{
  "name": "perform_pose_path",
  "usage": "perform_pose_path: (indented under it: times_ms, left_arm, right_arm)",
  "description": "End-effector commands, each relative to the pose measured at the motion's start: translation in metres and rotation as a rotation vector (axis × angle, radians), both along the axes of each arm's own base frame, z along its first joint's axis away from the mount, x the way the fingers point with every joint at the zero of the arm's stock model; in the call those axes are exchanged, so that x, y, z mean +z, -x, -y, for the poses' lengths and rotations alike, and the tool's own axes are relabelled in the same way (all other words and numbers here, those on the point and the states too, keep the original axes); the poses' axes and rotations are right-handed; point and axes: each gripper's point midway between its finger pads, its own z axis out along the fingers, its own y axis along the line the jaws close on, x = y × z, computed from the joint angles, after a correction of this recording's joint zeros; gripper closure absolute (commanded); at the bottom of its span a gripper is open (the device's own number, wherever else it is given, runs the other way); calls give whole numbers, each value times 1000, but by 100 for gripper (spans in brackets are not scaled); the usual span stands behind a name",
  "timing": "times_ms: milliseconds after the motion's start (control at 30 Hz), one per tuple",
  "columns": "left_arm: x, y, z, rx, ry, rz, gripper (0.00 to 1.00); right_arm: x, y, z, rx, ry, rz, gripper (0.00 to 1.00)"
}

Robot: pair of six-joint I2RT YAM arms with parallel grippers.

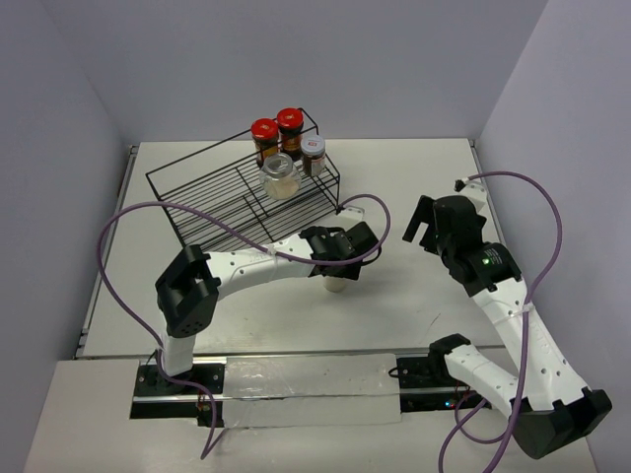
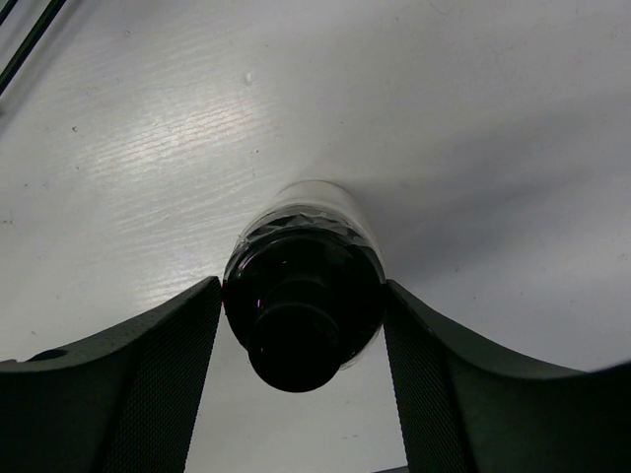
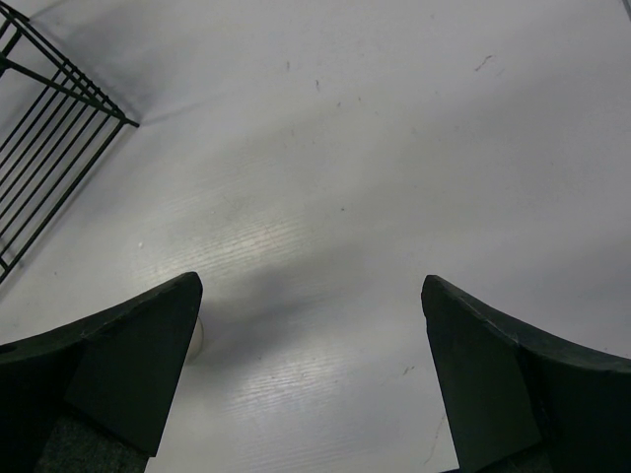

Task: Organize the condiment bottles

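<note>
your left claw point(image 2: 301, 291) is closing on the black-lid jar point(image 2: 296, 261), upright on the table point(image 2: 473, 118) between its fingers; right claw point(image 3: 311, 305) wide open, holding nothing.

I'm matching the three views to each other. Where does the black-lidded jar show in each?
Top external: black-lidded jar at centre, its pale base showing under the left pincer.
Left wrist: lower centre, both fingers touching it.
Right wrist: not clearly in it; a pale sliver lower left might be it.
Shared landmark: black wire rack, upper left in every view.
</note>
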Motion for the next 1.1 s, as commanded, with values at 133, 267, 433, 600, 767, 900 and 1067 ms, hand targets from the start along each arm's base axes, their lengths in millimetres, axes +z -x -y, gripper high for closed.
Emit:
perform_pose_path:
  times_ms: [133, 267, 433, 600, 767, 900, 1067]
  left_arm:
    - [28, -11, 13, -10, 56, 53, 57]
    - [54, -11, 3, -16, 69, 92, 90]
    - [104, -16, -29, -33, 40, 157, 90]
    - [163, -41, -85, 69, 109, 241, 90]
    - [214, -79, -148, 216, 159, 344, 90]
    - [251, -108, -190, 357, 154, 430, 90]
    - [290, -144, -234, 486, 159, 520, 90]
  right_arm:
    - [4, -2, 0, 4, -5, 27, 0]
    - [3, -4, -2, 7, -10, 26, 0]
    - [5, -5, -4, 16, -16, 34, 0]
    - [5, -7, -5, 24, -16, 36, 0]
    - [6, -8, -6, 29, -18, 41, 0]
    - [3, -9, -9, 36, -32, 35, 0]
    - [5, -8, -9, 36, -28, 35, 0]
